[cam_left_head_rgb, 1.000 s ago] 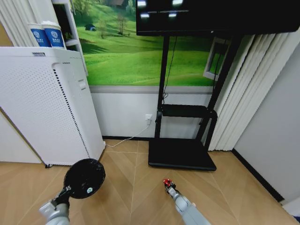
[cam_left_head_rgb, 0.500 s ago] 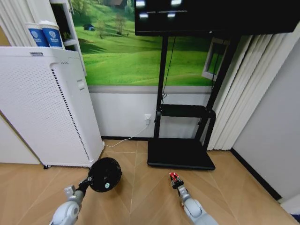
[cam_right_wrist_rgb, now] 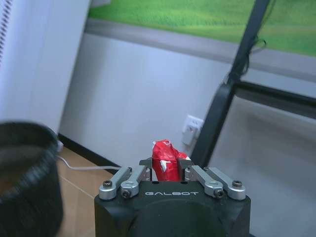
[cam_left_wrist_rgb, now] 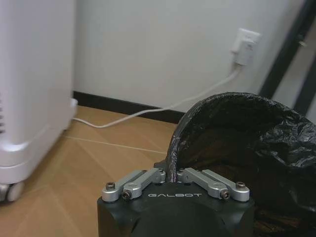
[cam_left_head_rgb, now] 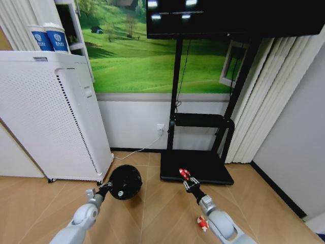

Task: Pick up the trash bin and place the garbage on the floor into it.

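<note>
Aloft, left end effector [cam_left_head_rgb: 104, 189] grips trash bin [cam_left_head_rgb: 125, 182] rim.

Left gripper [cam_left_head_rgb: 105, 189] carries the bin [cam_left_head_rgb: 125, 182] farther forward and right versus 1 s ago. Right gripper [cam_left_head_rgb: 186, 179], holding a red scrap [cam_left_head_rgb: 183, 174], reaches farther forward. Another scrap [cam_left_head_rgb: 202, 222] now shows on the floor [cam_left_head_rgb: 152, 213].

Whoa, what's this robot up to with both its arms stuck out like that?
It's tidying up. Its left gripper is clamped on the rim of a small black bin, holding it off the floor near the white appliance. Its right gripper pinches a crumpled red scrap, held up to the right of the bin, not yet over it. Another red-and-white scrap lies on the floor beside the right arm.
</note>
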`<state>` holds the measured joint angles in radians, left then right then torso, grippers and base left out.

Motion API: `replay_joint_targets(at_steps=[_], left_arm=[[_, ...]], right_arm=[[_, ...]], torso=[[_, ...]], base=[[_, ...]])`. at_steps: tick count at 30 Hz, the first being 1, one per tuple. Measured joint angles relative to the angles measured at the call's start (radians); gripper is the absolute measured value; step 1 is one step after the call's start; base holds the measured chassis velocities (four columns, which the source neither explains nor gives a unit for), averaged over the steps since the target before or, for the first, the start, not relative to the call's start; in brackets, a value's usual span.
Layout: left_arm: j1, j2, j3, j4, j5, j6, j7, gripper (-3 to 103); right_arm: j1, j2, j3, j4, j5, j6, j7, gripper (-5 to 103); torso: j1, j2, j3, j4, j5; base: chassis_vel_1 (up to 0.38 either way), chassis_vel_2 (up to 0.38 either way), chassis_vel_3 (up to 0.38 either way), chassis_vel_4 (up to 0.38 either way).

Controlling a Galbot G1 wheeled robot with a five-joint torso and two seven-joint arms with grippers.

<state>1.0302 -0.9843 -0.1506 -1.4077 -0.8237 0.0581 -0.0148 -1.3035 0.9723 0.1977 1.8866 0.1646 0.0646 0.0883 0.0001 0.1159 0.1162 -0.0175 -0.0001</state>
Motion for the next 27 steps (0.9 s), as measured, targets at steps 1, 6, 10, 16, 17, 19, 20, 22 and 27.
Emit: replay_joint_targets(at_steps=[1,6,10,16,17,19,20,22,27], left_arm=[[-0.023,0.002,0.044,0.001,-0.004,0.002,0.0,3],[-0.106,-0.013,0.182,-0.012,-0.034,0.019,-0.024,3],[-0.147,-0.035,0.258,-0.024,-0.053,0.026,-0.044,3],[-0.198,-0.079,0.344,0.025,-0.035,0.023,-0.03,3],[-0.203,-0.083,0.361,0.025,-0.035,0.023,-0.023,3],[-0.207,-0.083,0.378,0.02,-0.036,0.022,-0.018,3],[-0.208,-0.083,0.397,0.007,-0.036,0.021,-0.008,3],[-0.204,-0.082,0.41,-0.013,-0.037,0.021,0.0,3],[-0.155,-0.079,0.395,-0.075,-0.038,0.021,0.002,3]], right_arm=[[-0.013,-0.002,-0.005,0.03,-0.003,-0.003,-0.003,26],[-0.069,-0.009,-0.018,0.146,-0.012,-0.013,-0.017,26],[-0.136,-0.021,-0.026,0.238,-0.015,-0.012,-0.037,26],[-0.218,-0.022,-0.057,0.281,-0.052,0.007,-0.054,26],[-0.223,-0.02,-0.062,0.275,-0.06,0.013,-0.056,26],[-0.223,-0.017,-0.065,0.265,-0.067,0.019,-0.058,26],[-0.22,-0.013,-0.069,0.252,-0.071,0.021,-0.059,26],[-0.208,-0.008,-0.077,0.234,-0.071,0.021,-0.059,26],[-0.177,0.008,-0.095,0.157,-0.074,0.019,-0.048,26]], torso=[[0.0,0.0,0.0,0.0,0.0004],[0.0,0.0,0.0,0.0,0.0005],[0.0,0.0,0.0,-0.0001,0.0002],[0.0,0.0,0.0,-0.0003,0.0002],[0.0,0.0,0.0,-0.0002,0.0001],[0.0,0.0,0.0,-0.0002,0.0001],[0.0,0.0,0.0,-0.0003,0.0003],[0.0,0.0,0.0,-0.0003,0.0002],[0.0,0.0,0.0,0.0002,0.0001]], base=[[0.0,0.0,0.0,0.0],[0.0,0.0,0.0,0.0],[0.0,0.0,0.0,0.0],[0.0,0.0,0.0,0.0],[0.0,0.0,0.0,0.0],[0.0,0.0,0.0,0.0],[0.0,0.0,0.0,0.0],[0.0,0.0,0.0,0.0],[0.0,0.0,0.0,0.0]])
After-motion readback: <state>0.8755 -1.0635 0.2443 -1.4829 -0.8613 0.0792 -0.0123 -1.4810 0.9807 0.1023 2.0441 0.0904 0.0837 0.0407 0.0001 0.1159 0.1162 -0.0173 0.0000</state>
